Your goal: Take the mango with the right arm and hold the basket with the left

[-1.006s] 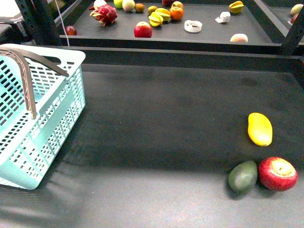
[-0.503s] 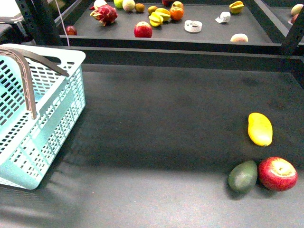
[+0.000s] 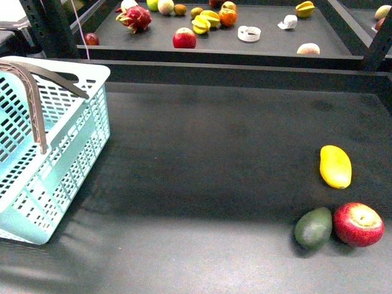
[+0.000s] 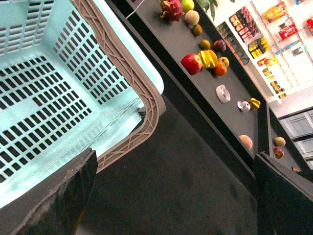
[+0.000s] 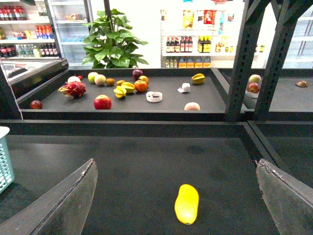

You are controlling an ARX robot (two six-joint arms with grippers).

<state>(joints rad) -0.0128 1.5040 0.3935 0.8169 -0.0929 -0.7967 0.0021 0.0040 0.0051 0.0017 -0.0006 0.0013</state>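
Dark matting covers the desk (image 3: 202, 159), and beyond its far edge a raised shelf (image 3: 269, 44) carries loose fruit, among it a dragon fruit (image 3: 136, 18), a red apple on the shelf (image 3: 184, 38) and a cluster of yellow starfruits (image 3: 204, 22). Behind that, the right wrist view shows a potted plant (image 5: 113, 41) and shop racks of bottles.

The mango (image 3: 335, 166) lies on the desk near its right edge, its long side pointing toward the far edge, with nothing touching it. Closer to the front right corner a dark green fruit (image 3: 313, 228) and a second red apple (image 3: 358, 224) sit side by side, touching or nearly so, and apart from the mango.

A pale blue basket (image 3: 67, 159) stands at the left edge of the desk, upright so that its open top faces up, with its brown handle (image 3: 37, 104) folded across the opening. No fruit shows inside it.

The left claw (image 4: 173, 159) is spread wide and grasps nothing; it hangs above the basket's rim, with the rim's corner and the handle showing between its two fingers. The right claw (image 5: 175, 164) is likewise released and empty, held above the desk with the mango lying ahead of it, well apart from both fingers.
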